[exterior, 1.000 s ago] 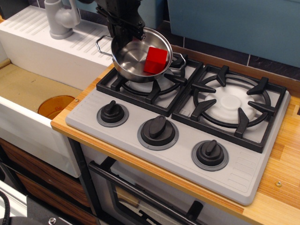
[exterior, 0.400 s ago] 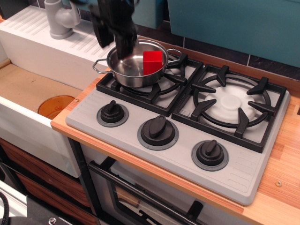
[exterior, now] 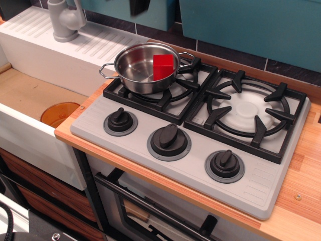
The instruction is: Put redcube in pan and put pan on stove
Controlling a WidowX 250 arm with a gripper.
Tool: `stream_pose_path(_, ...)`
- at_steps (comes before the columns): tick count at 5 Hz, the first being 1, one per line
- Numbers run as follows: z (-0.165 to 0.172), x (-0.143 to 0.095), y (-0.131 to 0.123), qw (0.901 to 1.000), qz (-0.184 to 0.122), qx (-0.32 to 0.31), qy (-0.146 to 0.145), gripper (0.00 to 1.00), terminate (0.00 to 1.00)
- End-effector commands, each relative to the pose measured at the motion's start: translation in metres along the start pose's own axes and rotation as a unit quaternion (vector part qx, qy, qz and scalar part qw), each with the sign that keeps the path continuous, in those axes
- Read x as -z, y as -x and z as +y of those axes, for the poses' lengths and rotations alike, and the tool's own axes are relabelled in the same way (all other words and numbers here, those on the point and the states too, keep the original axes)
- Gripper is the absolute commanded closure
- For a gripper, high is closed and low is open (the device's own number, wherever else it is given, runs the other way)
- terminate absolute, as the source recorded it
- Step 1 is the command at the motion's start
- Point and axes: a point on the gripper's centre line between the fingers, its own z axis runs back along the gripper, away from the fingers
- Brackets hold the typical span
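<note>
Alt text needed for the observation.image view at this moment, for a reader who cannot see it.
A shiny steel pan holding a red cube sits on the left burner grate of a grey two-burner stove. Only the dark tip of the pincer shows at the top edge, well clear of the pan; a white sink lies left.

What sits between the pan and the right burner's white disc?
In this single view, only black grate bars: the pan rests on the left grate, and the right grate's prongs lie before the disc. Nothing loose.
</note>
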Motion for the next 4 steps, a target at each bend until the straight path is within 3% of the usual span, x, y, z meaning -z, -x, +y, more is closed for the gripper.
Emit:
stream_pose_path(1, -0.019, -0.016, -0.014, 0.9991, -0.028, -0.015, 0.028, 0.00, 0.00)
stream_pose_path(4, -0.058, -0.014, -0.002, 0.9987, -0.020, -0.035, 0.031, 0.00, 0.00)
